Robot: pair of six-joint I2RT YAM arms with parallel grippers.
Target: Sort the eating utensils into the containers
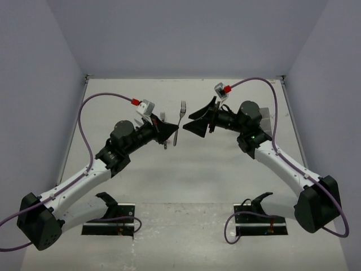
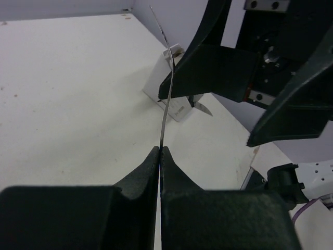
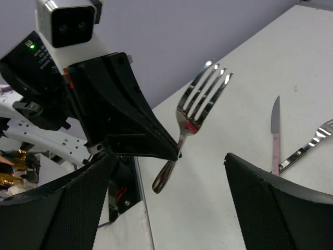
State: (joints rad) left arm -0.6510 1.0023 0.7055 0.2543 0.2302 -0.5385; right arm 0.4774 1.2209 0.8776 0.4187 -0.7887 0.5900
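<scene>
- Steel fork (image 1: 181, 114), seen from overhead, is raised over the middle of the white tabletop (image 1: 225, 180), somewhat nearer the far edge, with its tines pointing toward that edge. The left gripper (image 1: 174, 134) is clenched on its handle.
- In the same view, the right gripper (image 1: 188, 124) faces the fork from the right, just beside it, jaws spread and grasping nothing. A second fork (image 1: 162, 117) lies on the table just left of the held one, partly hidden by the left gripper.
- From the left wrist, two black fingers (image 2: 138, 174) press together on the fork (image 2: 164, 104), which shows edge-on as a thin line rising upward. Beyond it a white container (image 2: 156, 83) stands on the table. The right gripper's dark jaws fill the upper right.
- From the right wrist, that gripper's fingers (image 3: 57, 208) sit wide apart in the bottom corners. The fork (image 3: 200, 101) stands tilted between them, pinched high on its handle. On the table to the right lie a pink-handled knife (image 3: 274, 130) and the second fork (image 3: 312, 145), handles touching.
</scene>
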